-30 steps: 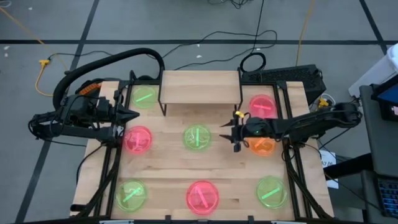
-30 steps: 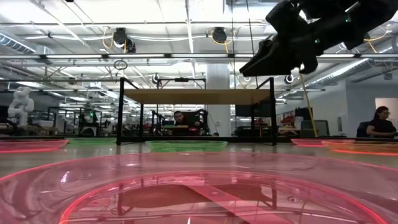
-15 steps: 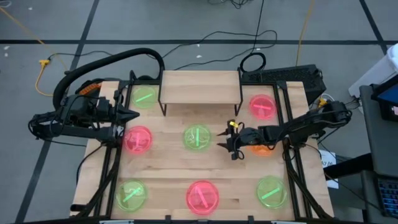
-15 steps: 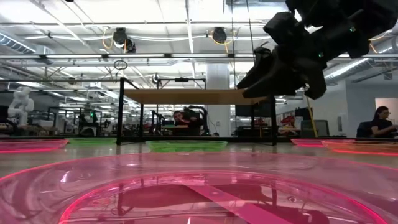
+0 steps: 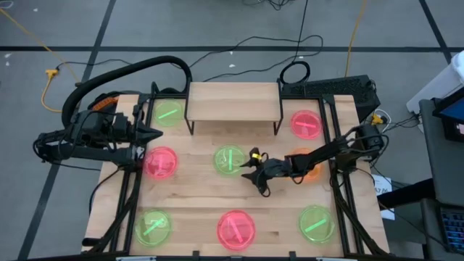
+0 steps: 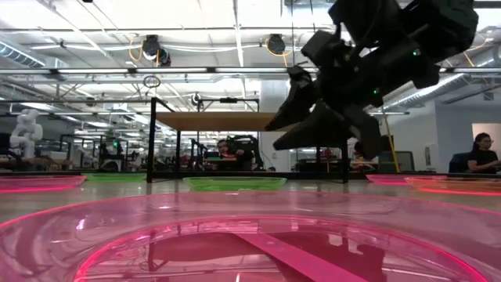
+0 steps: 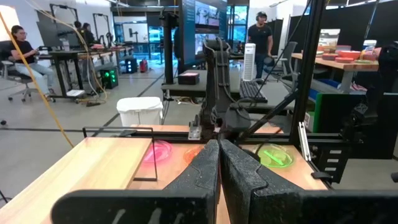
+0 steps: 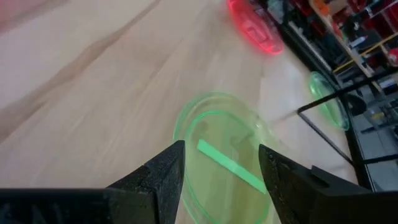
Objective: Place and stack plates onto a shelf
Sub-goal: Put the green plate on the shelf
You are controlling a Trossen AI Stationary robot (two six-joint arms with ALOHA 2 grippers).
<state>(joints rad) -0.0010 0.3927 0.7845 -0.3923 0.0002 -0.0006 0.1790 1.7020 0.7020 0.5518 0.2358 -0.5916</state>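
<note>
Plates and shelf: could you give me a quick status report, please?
Right hand open, beside centre green plate, not touching. Left hand shut, waiting at table's left edge. Shelf bare; nothing in the way.

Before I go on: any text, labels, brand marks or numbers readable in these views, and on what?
None readable.
Plates: only a bright streak across each, no lettering.
Shelf: bare wood, no marks.
Right gripper and left gripper: no legible markings.
Screens in the room behind, left wrist view: too blurred to read.
</note>
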